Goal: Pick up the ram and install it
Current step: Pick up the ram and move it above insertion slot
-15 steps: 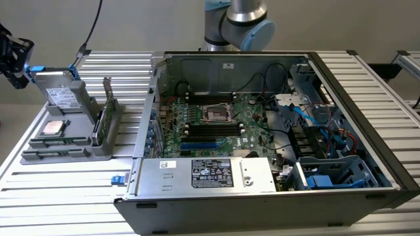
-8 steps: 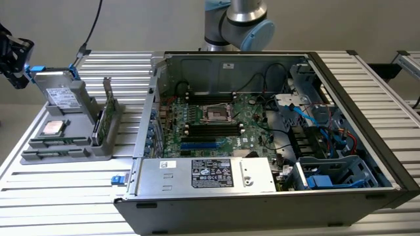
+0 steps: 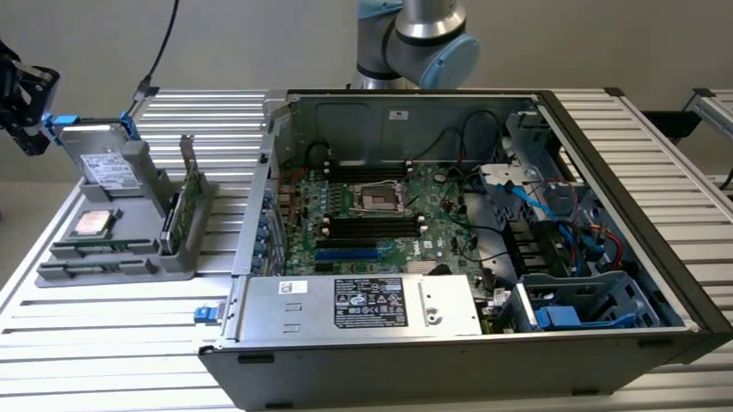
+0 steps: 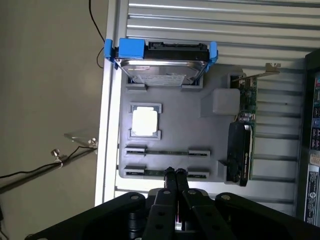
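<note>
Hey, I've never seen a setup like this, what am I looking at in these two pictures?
A grey-and-blue robot arm stands behind an open black computer case on a ribbed metal table. One picture comes from a camera off the arm; the other from a camera on its wrist, looking past its black hand. Beside the case, a grey plastic tray holds a silver hard drive with blue clips, a square silver processor chip, a green card with a metal bracket and thin green ram sticks. The hand is shut, holds nothing, and its tips are high above the tray.
</note>
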`<state>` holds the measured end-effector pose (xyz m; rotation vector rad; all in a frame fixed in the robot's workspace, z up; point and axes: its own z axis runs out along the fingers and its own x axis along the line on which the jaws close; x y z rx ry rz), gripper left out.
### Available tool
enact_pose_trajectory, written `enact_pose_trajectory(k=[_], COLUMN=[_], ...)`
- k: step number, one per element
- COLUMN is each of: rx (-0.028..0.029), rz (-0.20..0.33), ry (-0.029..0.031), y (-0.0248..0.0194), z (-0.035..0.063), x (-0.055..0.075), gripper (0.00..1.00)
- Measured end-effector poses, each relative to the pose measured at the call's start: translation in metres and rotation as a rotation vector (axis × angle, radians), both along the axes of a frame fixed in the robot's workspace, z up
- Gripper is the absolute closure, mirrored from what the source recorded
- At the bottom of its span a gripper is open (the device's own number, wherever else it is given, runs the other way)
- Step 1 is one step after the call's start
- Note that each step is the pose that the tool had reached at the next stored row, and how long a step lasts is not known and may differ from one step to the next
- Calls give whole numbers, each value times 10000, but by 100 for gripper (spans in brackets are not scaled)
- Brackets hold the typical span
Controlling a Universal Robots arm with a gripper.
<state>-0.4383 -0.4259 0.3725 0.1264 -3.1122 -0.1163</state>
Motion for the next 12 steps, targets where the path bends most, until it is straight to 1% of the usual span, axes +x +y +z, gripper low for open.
enact_pose_trajectory(k=[12], rx=[0], rz=[2144], ry=[0], y=[0], z=[-1], x=[0], gripper=[90])
